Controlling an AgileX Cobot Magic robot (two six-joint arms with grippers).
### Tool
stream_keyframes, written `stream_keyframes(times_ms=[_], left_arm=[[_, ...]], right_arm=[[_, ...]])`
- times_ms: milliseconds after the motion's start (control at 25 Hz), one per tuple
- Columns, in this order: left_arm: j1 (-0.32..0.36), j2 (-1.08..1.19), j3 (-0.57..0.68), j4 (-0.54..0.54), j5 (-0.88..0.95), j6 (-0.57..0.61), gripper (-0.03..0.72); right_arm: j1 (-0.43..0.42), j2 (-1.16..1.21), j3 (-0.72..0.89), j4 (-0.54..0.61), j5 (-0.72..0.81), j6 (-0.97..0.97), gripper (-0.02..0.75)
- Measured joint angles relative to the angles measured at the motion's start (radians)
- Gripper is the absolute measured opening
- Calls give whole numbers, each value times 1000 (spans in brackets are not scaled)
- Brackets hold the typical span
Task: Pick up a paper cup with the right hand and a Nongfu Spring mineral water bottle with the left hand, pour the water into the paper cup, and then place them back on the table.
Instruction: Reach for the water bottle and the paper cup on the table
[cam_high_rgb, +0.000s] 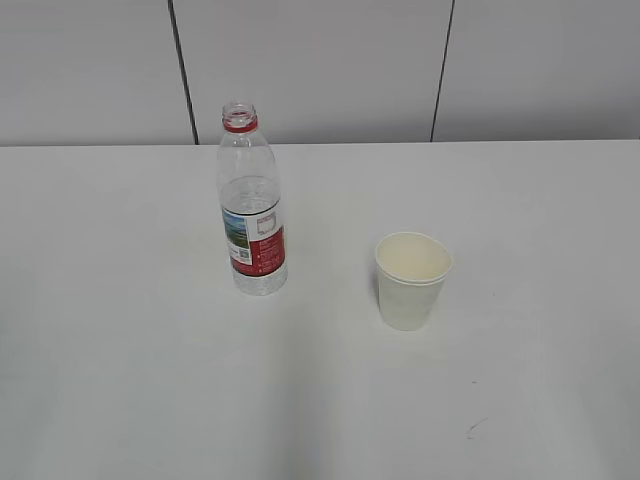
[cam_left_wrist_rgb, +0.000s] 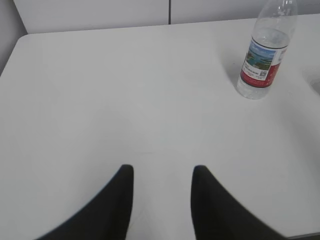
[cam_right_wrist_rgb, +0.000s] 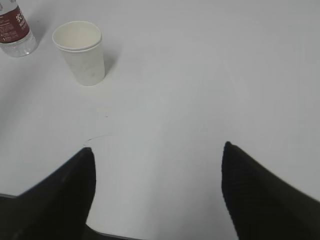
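Observation:
The clear water bottle (cam_high_rgb: 252, 205) with a red neck ring and red-and-white label stands upright and uncapped on the white table (cam_high_rgb: 120, 330), part full of water. The white paper cup (cam_high_rgb: 411, 279) stands upright and empty to its right. Neither arm shows in the exterior view. In the left wrist view my left gripper (cam_left_wrist_rgb: 162, 170) is open and empty above bare table, with the bottle (cam_left_wrist_rgb: 262, 55) far off at the upper right. In the right wrist view my right gripper (cam_right_wrist_rgb: 157, 147) is open wide and empty, with the cup (cam_right_wrist_rgb: 81, 52) and the bottle's base (cam_right_wrist_rgb: 15, 35) at the upper left.
A grey panelled wall (cam_high_rgb: 320, 70) runs behind the table's far edge. A small dark scuff mark (cam_high_rgb: 472, 428) lies on the table near the front right; a thin curved mark (cam_right_wrist_rgb: 100, 137) shows in the right wrist view.

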Motion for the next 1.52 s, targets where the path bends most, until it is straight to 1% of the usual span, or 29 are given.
stream_keyframes(times_ms=[1520], left_arm=[[0,0,0,0,0,0,239]], right_arm=[[0,0,0,0,0,0,582]])
